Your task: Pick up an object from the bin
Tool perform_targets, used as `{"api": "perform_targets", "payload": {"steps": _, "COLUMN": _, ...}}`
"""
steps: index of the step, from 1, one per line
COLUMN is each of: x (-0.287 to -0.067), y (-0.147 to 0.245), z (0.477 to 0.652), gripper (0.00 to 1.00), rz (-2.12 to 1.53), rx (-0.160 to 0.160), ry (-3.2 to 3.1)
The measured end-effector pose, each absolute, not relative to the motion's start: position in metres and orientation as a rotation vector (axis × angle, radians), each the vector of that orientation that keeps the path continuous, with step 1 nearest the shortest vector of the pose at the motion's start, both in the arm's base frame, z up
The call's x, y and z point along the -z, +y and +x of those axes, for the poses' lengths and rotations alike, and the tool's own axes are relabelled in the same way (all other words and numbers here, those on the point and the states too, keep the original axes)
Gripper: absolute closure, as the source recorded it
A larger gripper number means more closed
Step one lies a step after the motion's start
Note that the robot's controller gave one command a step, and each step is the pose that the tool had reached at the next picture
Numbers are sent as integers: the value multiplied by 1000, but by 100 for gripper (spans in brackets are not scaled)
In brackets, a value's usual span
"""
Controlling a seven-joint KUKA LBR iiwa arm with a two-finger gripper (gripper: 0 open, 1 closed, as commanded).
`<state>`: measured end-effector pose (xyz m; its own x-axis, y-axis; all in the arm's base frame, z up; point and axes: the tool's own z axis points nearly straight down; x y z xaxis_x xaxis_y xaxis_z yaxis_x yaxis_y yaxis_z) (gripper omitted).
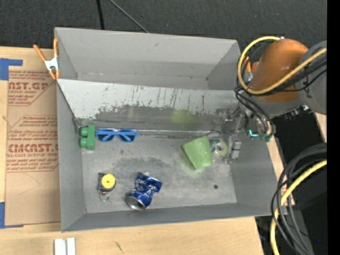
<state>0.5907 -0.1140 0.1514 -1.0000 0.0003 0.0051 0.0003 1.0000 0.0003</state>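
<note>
Currently approach step, nothing lifted clear. Gripper [230, 146] low over bin [143, 52] floor at 3 o'clock side, just beside pale green plastic cup [197, 153] lying on its side; cup at gripper's 9 o'clock. How wide gripper stands, or whether it has hold of cup rim: cannot tell. Crushed blue can [143, 190] and yellow tape measure [107, 183] at 7 o'clock, close together. Next move, judging: pinch thin cup wall, lift straight

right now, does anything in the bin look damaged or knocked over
The blue drinks can near the front of the bin looks crushed and lies on its side. The pale green plastic cup is tipped over too, lying close beside the hand. Nothing looks spilled.
</note>
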Motion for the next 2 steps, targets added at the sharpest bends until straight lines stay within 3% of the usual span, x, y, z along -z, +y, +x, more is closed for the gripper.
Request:
{"api": "perform_targets", "payload": {"steps": 1, "x": -79, "y": -106, "z": 585, "gripper": 0, "rz": -123, "rx": 4, "ry": -3133}}
{"api": "perform_targets", "payload": {"steps": 2, "x": -69, "y": -85, "z": 569, "gripper": 0, "rz": -499, "rx": 3, "ry": -3101}}
